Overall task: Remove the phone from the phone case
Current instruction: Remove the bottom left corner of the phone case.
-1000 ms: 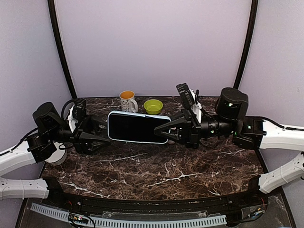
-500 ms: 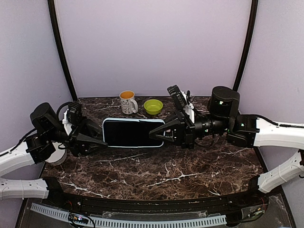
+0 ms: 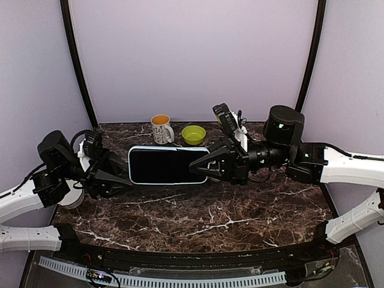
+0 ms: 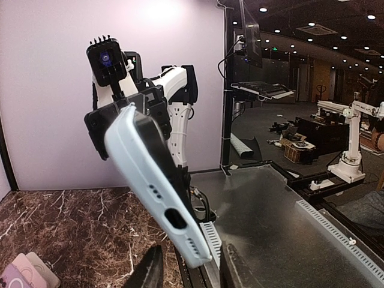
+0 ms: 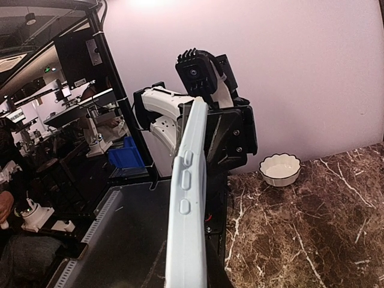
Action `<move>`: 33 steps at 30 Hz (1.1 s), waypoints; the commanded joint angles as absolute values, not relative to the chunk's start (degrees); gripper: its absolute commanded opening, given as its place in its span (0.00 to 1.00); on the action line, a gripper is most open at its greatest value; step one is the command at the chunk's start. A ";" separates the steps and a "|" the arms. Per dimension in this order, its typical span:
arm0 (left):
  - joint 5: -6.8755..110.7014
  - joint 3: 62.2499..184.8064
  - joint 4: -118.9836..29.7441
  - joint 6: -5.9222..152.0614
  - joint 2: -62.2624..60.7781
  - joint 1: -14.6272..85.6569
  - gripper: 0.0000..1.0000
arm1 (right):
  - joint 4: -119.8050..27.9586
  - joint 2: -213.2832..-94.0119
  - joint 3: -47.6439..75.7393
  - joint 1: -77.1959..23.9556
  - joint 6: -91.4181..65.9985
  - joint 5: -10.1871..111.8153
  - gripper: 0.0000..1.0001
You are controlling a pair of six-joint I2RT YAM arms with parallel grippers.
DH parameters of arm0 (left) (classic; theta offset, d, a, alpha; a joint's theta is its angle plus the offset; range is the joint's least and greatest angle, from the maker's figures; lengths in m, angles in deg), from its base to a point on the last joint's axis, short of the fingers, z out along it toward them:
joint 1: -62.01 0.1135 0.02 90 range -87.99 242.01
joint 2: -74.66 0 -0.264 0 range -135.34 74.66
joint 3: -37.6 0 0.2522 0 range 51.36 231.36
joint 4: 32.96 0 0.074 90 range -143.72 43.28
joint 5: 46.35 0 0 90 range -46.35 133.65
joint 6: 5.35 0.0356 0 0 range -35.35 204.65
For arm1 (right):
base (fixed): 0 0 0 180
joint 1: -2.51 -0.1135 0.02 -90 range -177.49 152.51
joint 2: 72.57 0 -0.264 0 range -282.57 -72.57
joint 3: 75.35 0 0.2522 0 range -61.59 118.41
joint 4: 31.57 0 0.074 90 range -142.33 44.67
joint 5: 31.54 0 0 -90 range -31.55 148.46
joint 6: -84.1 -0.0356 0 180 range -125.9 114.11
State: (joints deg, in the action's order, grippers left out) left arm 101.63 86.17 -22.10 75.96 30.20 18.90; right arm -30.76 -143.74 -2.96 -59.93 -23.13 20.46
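Observation:
The phone [image 3: 165, 165], dark screen facing the front, sits in a light blue phone case [image 3: 130, 165] and hangs level above the marble table. My right gripper [image 3: 197, 168] is shut on its right end. In the right wrist view the case's button edge [image 5: 189, 198] runs up from the right gripper [image 5: 201, 279]. My left gripper [image 3: 125, 174] is at the left end. In the left wrist view the case's port end [image 4: 174, 219] tilts down, its corner between my left gripper's [image 4: 195, 264] fingers [image 4: 153, 270]. A gap shows on each side.
A white mug [image 3: 161, 128] and a green bowl [image 3: 193, 134] stand at the back of the table [image 3: 198, 216]. A white scalloped bowl [image 5: 280, 170] sits at the left, by my left arm. Pink and lilac flat items [image 4: 27, 275] lie on the table below the right gripper.
Both arms carried the phone a little to the left. My left gripper's fingers came closer together around the phone's left end. My right gripper kept its hold.

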 commanded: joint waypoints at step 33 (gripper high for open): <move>114.68 87.90 -18.18 76.52 22.38 18.36 0.21 | -21.38 -151.39 5.12 -59.89 -30.10 -3.28 0.00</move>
State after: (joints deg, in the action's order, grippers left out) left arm 115.22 86.36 -15.78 73.34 25.65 18.33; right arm -27.04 -151.63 1.39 -58.27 -28.53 3.71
